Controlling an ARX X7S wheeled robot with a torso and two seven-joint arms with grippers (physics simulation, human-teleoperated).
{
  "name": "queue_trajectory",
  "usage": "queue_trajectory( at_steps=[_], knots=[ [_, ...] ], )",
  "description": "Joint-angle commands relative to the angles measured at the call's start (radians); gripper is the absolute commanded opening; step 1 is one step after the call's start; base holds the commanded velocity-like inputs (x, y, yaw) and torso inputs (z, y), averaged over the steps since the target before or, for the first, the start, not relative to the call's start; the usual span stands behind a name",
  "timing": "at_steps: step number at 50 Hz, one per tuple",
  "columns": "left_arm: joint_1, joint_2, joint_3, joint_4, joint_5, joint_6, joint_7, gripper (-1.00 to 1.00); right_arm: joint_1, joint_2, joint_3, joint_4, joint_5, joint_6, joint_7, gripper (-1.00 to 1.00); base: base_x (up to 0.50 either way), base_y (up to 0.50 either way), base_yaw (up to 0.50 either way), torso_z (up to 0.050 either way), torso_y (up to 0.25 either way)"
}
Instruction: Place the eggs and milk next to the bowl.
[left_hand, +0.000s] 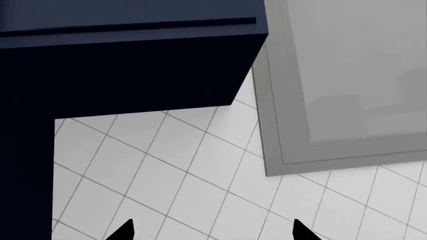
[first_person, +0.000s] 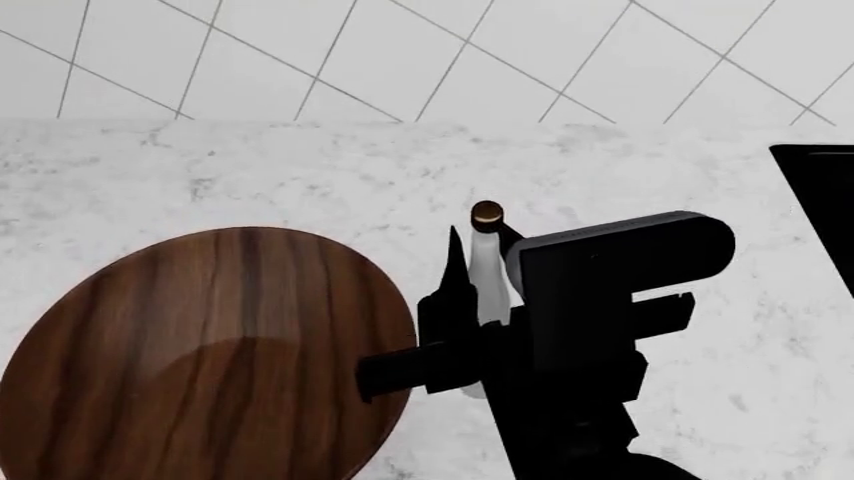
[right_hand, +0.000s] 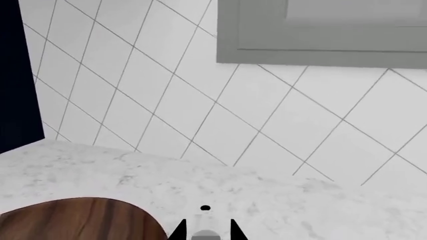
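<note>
Milk bottle (first_person: 489, 262): slim, white, narrow-necked, with a small dark brassy round cap, standing upright on the marble counter just beside the bowl's rim. Bowl (first_person: 200, 360): large, round, dark brown wood with streaky lengthwise grain, resting upright on the same counter. Eggs: not visible.

marble counter (first_person: 694, 170), bowl (first_person: 200, 350); milk (first_person: 489, 265)

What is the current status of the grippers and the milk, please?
Right gripper shut on the milk, bottle upright on the counter beside the bowl. Left gripper open, empty, off the counter. No eggs in view. Nothing blocking.
</note>
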Motion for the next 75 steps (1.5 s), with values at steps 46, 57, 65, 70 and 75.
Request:
queue_trajectory(
  at_steps=[46,57,65,70,75],
  knots=[
    [-0.032,0.018,0.041,-0.039,0.013,0.006,0.008,1.0,-0.148,0.001,-0.015,0.053,-0.082,-0.145,-0.071,-1.0,0.0,0.0,0.0,0.0,0.0],
    [-0.032,0.021,0.046,-0.043,0.018,0.01,0.012,1.0,-0.167,0.001,-0.022,0.065,-0.095,-0.162,-0.083,-1.0,0.0,0.0,0.0,0.0,0.0],
    [-0.032,0.022,0.048,-0.046,0.02,0.012,0.014,1.0,-0.176,0.001,-0.026,0.068,-0.099,-0.168,-0.086,-1.0,0.0,0.0,0.0,0.001,0.0],
    [-0.029,0.023,0.049,-0.046,0.022,0.014,0.015,1.0,-0.184,0.001,-0.027,0.071,-0.102,-0.175,-0.088,-1.0,0.0,0.0,0.0,0.0,0.002],
    [-0.024,0.021,0.045,-0.042,0.021,0.015,0.013,1.0,-0.192,0.0,-0.028,0.073,-0.104,-0.182,-0.09,-1.0,0.0,0.0,0.0,0.0,0.0]
  ],
)
